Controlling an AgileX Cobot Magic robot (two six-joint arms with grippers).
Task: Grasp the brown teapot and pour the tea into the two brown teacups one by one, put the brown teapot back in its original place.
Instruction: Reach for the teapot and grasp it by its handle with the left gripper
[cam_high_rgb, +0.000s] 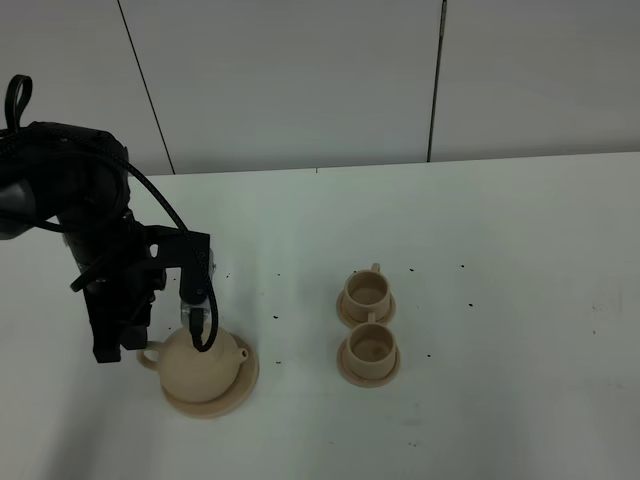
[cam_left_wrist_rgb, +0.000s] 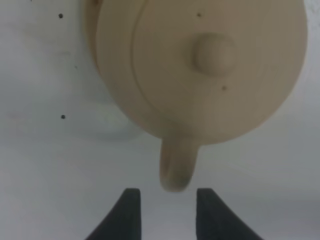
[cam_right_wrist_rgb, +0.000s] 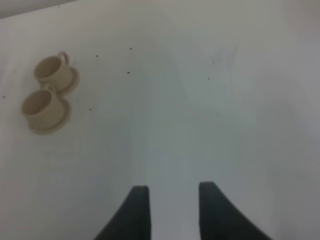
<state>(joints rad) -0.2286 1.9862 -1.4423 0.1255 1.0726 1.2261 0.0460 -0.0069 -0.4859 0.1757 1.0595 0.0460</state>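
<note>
Two brown teacups (cam_high_rgb: 367, 291) (cam_high_rgb: 370, 346) stand on small saucers (cam_high_rgb: 350, 377) near the middle of the table (cam_high_rgb: 520, 300), one at twelve o'clock of the other; the brown teapot (cam_high_rgb: 197, 368) sits on its wide saucer (cam_high_rgb: 238, 392) at eight o'clock, spout toward three; the black arm half hides its handle (cam_left_wrist_rgb: 176, 170) in the high view; the left gripper (cam_left_wrist_rgb: 165, 192) is released, the handle just beyond its tips; the right gripper (cam_right_wrist_rgb: 173, 189), outside the high view, gapes over the table with nothing between its fingertips.
</note>
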